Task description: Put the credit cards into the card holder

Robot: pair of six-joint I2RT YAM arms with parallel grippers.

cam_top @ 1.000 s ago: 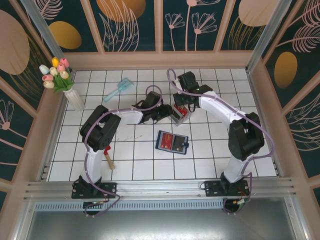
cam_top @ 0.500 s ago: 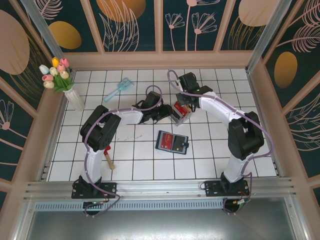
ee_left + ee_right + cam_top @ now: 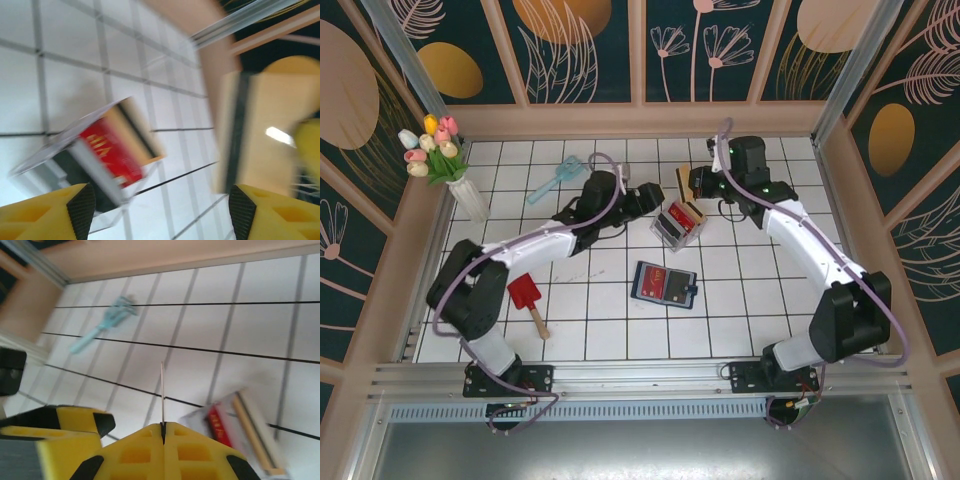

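Note:
The card holder (image 3: 678, 289) lies open on the tiles mid-table, a red card (image 3: 647, 281) in its left half. Behind it stands a small clear rack (image 3: 678, 224) holding a red card (image 3: 107, 150) and a tan one. My right gripper (image 3: 696, 186) hovers just behind the rack, shut on a tan-gold credit card (image 3: 682, 178). That card shows edge-on (image 3: 162, 390) above the closed jaws of the right gripper (image 3: 163, 427). My left gripper (image 3: 647, 196) hangs left of the rack. In the wrist view the left gripper (image 3: 160, 212) is open and empty, with the held card (image 3: 250, 135) blurred ahead.
A teal brush (image 3: 556, 178) lies at the back left. A red toy shovel (image 3: 527, 297) rests near the left arm, and a white vase of tulips (image 3: 467, 196) stands by the left wall. Wooden walls border the tiled floor.
The right gripper has pulled a tan card up out of the rack and moved back and to the right. The left gripper has opened and drawn away from the rack toward the back.

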